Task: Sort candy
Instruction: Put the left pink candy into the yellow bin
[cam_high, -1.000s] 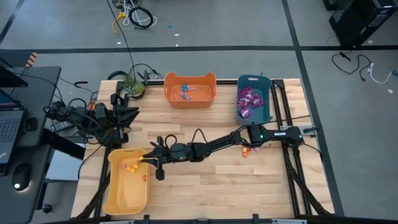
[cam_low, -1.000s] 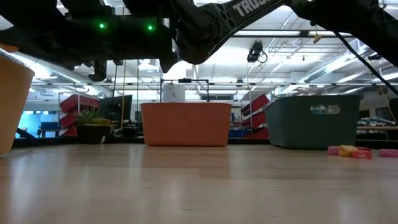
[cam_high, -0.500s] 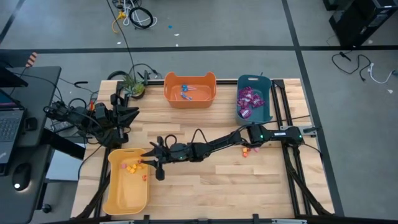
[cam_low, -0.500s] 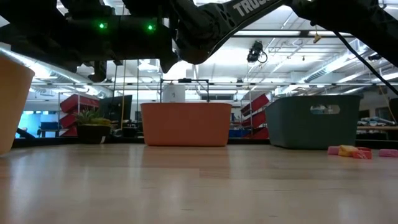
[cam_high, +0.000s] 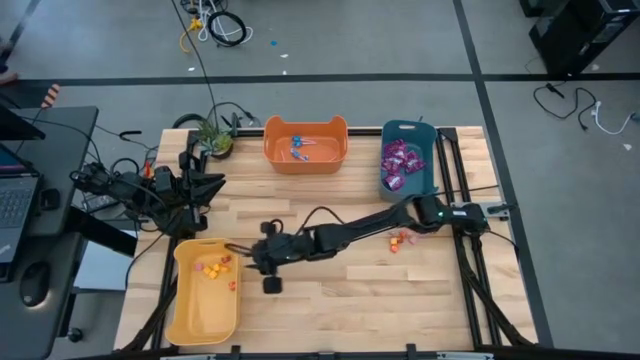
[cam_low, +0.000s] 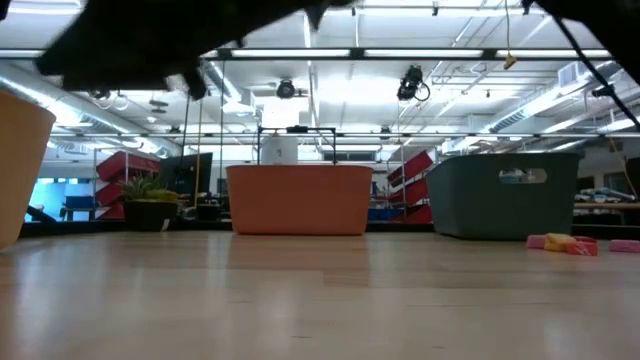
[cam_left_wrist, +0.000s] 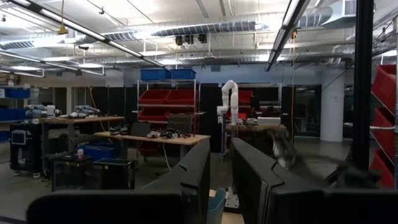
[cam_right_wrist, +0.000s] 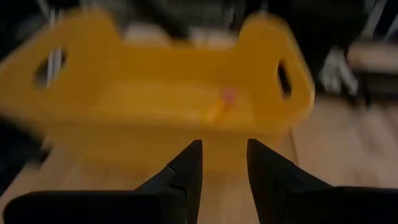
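Note:
My right gripper (cam_high: 238, 249) (cam_right_wrist: 224, 147) is open and holds nothing. It hovers at the right rim of the yellow bin (cam_high: 190, 318) (cam_right_wrist: 93, 68), fingers pointing toward the table's left. Tiny orange and pink pieces (cam_high: 214, 269) (cam_right_wrist: 219, 107) lie on that bin's floor. A few more pieces (cam_high: 400, 240) (cam_low: 565, 243) rest on the table near the right arm's base. Purple packets (cam_high: 399, 162) fill the teal bin (cam_high: 430, 185). Blue lollipops (cam_high: 299, 149) lie in the orange bin (cam_high: 305, 162). My left gripper (cam_high: 203, 183) (cam_left_wrist: 222, 165) waits folded at the table's far left, slightly open.
The orange bin (cam_low: 300, 200) and the teal bin (cam_low: 505, 195) stand along the far edge. A potted plant (cam_high: 212, 138) sits at the far left corner. My right arm (cam_high: 350, 232) stretches across the table's middle. Bare wood (cam_high: 350, 300) lies along the near edge.
My right gripper has drawn back a little from the yellow bin toward the table's right. In the low view the arm has shifted and shows blurred.

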